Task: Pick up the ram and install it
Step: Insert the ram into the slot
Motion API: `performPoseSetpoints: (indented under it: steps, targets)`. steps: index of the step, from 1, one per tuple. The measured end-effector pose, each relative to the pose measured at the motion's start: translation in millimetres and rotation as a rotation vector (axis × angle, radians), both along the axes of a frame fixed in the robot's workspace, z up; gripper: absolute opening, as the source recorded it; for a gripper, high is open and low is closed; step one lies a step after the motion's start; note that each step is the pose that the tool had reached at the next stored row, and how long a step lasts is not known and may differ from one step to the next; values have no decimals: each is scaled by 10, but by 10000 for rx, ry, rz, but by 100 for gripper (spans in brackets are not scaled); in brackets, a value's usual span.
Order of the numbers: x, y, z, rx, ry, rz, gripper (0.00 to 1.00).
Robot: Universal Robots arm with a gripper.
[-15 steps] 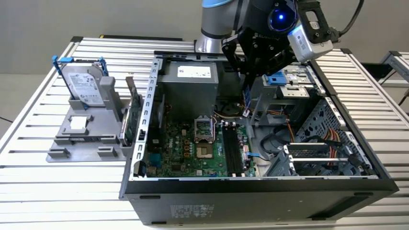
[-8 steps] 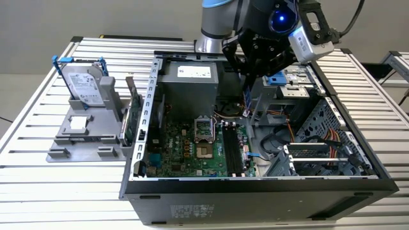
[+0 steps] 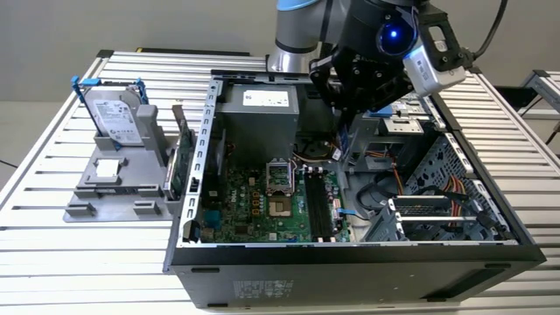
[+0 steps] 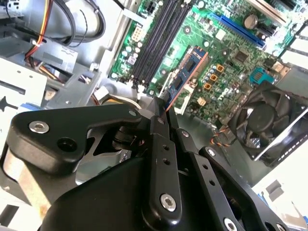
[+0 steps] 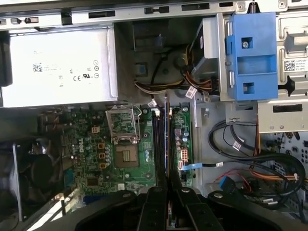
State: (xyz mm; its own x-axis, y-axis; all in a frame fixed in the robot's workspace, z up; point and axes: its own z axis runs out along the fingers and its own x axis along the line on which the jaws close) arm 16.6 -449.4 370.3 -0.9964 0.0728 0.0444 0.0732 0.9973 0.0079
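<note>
Steeply nose-down, pincer (image 4: 161,109) around ram (image 4: 187,68)

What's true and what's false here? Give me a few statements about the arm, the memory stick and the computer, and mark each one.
1. The gripper is shut on the memory stick. True.
2. The memory stick is seated in a slot. False: it hangs above the motherboard, clear of the black slots.
3. The hard drive stands in the grey holder outside the computer case. True.
4. The computer case is closed. False: its side is open and the inside shows.
</note>
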Motion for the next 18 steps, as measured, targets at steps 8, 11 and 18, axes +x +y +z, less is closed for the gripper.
performPoseSetpoints:
  steps: [8, 11, 18]
  targets:
    - [41, -123, -43, 0, 1, 0, 0]
    - [46, -163, -60, -1, 0, -1, 0]
    - [46, -194, -99, 0, 1, -4, 0]
